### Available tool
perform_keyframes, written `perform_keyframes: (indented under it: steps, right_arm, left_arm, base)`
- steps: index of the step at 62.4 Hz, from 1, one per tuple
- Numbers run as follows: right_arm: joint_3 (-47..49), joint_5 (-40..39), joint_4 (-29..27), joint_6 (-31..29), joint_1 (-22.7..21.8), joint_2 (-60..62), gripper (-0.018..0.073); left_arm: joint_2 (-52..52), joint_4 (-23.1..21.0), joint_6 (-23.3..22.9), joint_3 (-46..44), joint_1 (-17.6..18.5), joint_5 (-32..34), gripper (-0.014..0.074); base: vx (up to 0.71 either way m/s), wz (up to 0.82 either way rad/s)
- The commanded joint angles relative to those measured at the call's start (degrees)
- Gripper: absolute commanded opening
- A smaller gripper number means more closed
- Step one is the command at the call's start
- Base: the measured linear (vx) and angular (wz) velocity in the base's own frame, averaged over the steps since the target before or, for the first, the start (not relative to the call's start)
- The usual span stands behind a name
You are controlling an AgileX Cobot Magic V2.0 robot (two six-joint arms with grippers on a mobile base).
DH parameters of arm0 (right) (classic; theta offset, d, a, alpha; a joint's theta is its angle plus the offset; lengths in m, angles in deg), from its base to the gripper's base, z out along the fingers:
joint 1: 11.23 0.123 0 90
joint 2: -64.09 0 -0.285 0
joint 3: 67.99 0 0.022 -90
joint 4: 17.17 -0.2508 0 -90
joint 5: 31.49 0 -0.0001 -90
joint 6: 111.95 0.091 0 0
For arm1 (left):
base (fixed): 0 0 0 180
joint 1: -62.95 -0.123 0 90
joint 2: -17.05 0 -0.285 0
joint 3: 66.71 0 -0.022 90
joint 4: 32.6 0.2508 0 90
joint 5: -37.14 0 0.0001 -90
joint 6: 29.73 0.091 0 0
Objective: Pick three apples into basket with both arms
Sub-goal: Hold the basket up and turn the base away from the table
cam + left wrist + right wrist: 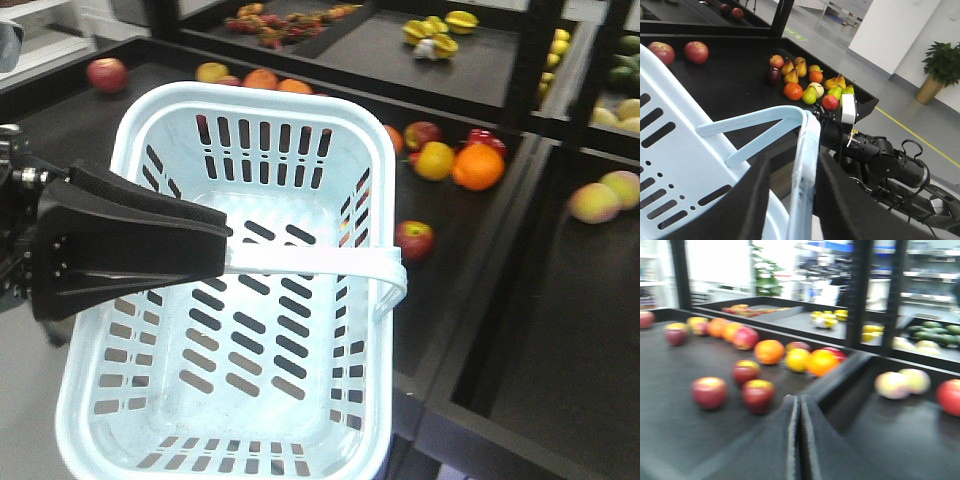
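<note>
We are in a shop-like room with black fruit trays (pixel 470 250). The left gripper (pixel 226 248) is squeezed shut on the pale handle (pixel 320 262) of the basket (pixel 250 95), which is held up, empty, in the middle of the front view. The right gripper (pixel 799 401) sits low in the middle of its own blurry view, fingers pressed together with nothing between them. Three apples lie at the lower left there: the left apple (pixel 710 392), the near apple (pixel 758 396) and the back apple (pixel 746 371). We think the job now is grabbing the near apple. We should open the fingers wide first, come down on both sides of it, squeeze softly so it cannot roll, and hold the basket level.
</note>
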Motion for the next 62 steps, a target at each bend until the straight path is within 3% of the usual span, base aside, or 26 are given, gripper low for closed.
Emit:
perform_keyframes:
  steps: [1, 62]
  right_arm:
    - [-0.6, -4.3, 0.2, 0.0, -0.1, 0.5, -0.0004]
    - [-0.6, -4.3, 0.2, 0.0, -0.1, 0.5, -0.0004]
  left_arm:
    - [-1.2, 2.5, 0.2, -1.6, 0.1, -1.4, -0.0008]
    - [-1.2, 2.5, 0.2, -1.6, 0.1, -1.4, -0.0008]
  base:
    - [-0.14, 0.55]
    - [-0.12, 0.51]
